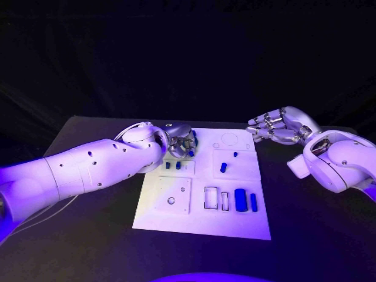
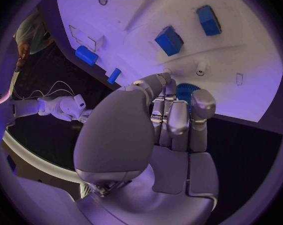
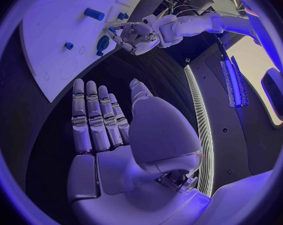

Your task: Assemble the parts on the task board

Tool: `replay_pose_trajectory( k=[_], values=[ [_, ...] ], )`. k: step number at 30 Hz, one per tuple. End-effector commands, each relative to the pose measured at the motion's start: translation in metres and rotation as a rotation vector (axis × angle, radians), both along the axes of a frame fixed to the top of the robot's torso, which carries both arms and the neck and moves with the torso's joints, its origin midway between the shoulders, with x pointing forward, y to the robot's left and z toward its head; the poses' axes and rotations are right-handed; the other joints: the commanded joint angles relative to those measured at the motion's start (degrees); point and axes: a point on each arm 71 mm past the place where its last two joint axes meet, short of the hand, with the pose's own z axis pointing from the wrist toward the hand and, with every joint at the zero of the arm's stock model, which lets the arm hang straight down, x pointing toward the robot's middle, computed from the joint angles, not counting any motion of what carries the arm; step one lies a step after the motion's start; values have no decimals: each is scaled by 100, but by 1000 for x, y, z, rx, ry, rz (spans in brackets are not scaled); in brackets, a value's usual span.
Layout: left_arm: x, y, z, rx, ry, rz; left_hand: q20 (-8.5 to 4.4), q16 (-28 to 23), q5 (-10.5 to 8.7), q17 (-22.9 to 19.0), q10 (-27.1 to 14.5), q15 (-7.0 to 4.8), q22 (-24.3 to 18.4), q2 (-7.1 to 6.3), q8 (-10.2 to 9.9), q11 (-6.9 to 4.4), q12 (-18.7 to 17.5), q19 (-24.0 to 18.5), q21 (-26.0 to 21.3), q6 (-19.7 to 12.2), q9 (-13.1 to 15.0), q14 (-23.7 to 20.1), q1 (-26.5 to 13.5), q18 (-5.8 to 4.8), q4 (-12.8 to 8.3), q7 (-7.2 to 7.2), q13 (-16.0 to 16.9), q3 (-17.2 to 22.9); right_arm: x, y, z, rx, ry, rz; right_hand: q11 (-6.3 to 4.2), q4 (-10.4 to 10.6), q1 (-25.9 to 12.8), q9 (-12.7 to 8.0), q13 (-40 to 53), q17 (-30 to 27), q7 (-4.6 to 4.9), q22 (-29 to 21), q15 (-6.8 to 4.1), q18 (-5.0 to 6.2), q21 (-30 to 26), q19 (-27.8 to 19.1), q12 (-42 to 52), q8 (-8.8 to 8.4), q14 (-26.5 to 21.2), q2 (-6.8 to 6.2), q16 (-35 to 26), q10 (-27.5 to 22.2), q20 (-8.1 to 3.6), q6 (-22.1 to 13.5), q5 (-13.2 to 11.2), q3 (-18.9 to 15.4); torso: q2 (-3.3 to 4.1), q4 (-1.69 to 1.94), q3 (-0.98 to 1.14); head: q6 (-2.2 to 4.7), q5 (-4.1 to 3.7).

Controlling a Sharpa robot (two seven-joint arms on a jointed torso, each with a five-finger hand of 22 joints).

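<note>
Here the left hand [image 1: 178, 141] works at the far left corner of the task board [image 1: 197, 217], its fingers curled around a small blue piece in front of the round blue part [image 2: 186, 92] that sits at the board's edge; whether the fingers actually clamp it or merely rest against it is hard to tell from the wrist view. The right hand [image 1: 277, 126] hovers off the board's far right corner, fingers straight and apart, holding nothing. Other blue parts [image 1: 239, 200] lie along the board's near side. The step in hand looks like moving that small piece to its place; next comes steady pressure with careful alignment.
</note>
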Motion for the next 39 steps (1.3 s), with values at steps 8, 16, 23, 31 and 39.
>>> replay_pose_trajectory(
  k=[8, 16, 23, 31, 39],
  values=[
    [-4, 16, 15, -77, 45, 44, 20, 58, -19, 11, 31, -5, -30, 16, -46, -7, -86, 3, -47, 42, 24, 39, -221, -107, 21, -24, 6, -207, 0, -1, 0, 2, -5, 5, 2, -32, -7, 7, -6, -16, 77, -24, 4, 38, -1, 6, -9, -2, -23, 15, -21, -30, 29, -24, 33, -17, 6, 3, 1, 41, 33],
    [-1, 33, 17, -63, 61, 89, 26, 74, -16, 19, 32, -2, -61, 9, -79, -4, -138, 5, -86, 24, 25, 38, -349, -105, 61, -32, 8, -331, 0, -1, 0, 2, -4, 5, 2, -32, -7, 7, -6, -16, 77, -24, 4, 38, -1, 6, -9, -2, -23, 15, -21, -30, 29, -24, 33, -17, 9, -4, 4, 48, 57],
    [2, 48, 15, -46, 70, 126, 27, 79, -15, 21, 37, -1, -67, 11, -89, -3, -155, 11, -96, 22, 25, 39, -386, -106, 78, -34, 9, -368, 0, -1, 0, 2, -3, 5, 2, -32, -7, 7, -6, -16, 77, -24, 4, 38, -1, 6, -9, -2, -23, 15, -21, -30, 29, -24, 33, -17, 11, 0, 5, 39, 69],
    [4, 57, 14, -28, 74, 150, 28, 82, -14, 22, 39, -1, -65, 14, -93, -3, -163, 17, -97, 21, 26, 39, -403, -107, 87, -36, 10, -384, 0, -1, 0, 2, -2, 4, 2, -32, -7, 7, -6, -16, 77, -24, 4, 38, -1, 6, -9, -2, -23, 15, -21, -30, 29, -24, 33, -17, 11, -6, 2, 31, 90],
    [5, 61, 12, -10, 69, 157, 29, 84, -11, 24, 41, -2, -59, 21, -94, -7, -167, 24, -93, 23, 26, 40, -399, -109, 86, -41, 11, -386, -1, -1, 0, 2, -3, 4, 2, -32, -7, 7, -6, -16, 77, -24, 4, 38, -1, 6, -9, -2, -23, 15, -21, -30, 29, -24, 33, -17, 10, -4, 2, 32, 90]
  ],
)
